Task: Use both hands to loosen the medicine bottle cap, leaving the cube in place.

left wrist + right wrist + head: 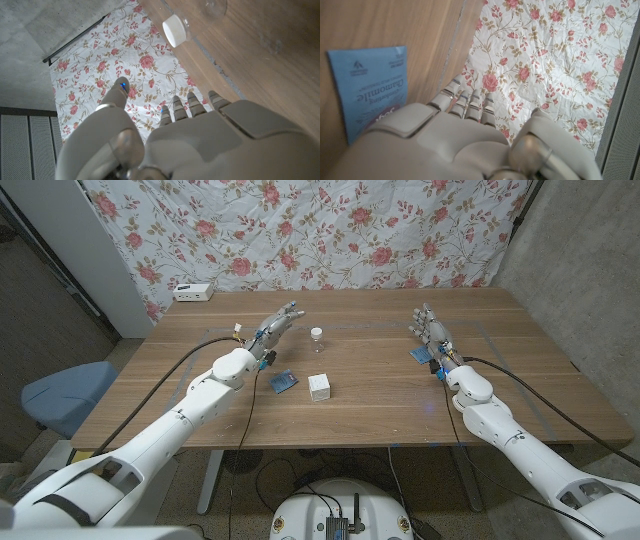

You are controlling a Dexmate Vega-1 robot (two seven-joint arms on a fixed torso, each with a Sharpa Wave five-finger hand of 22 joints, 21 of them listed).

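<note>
A small clear medicine bottle [317, 338] with a white cap [174, 30] stands upright near the middle of the wooden table [370, 410]. A white cube [320, 388] sits in front of it, nearer the table's front edge. My left hand [276, 326] is raised just left of the bottle, fingers spread and holding nothing, a short gap from it. In the left wrist view its fingers [175, 107] reach toward the cap without touching. My right hand [430, 330] is up at the right, fingers apart and empty, far from the bottle.
A blue sachet [283, 381] lies left of the cube. Another blue tea sachet [370, 85] lies under my right hand. A white power strip [192, 292] sits at the far left corner. A floral curtain [300, 230] hangs behind the table.
</note>
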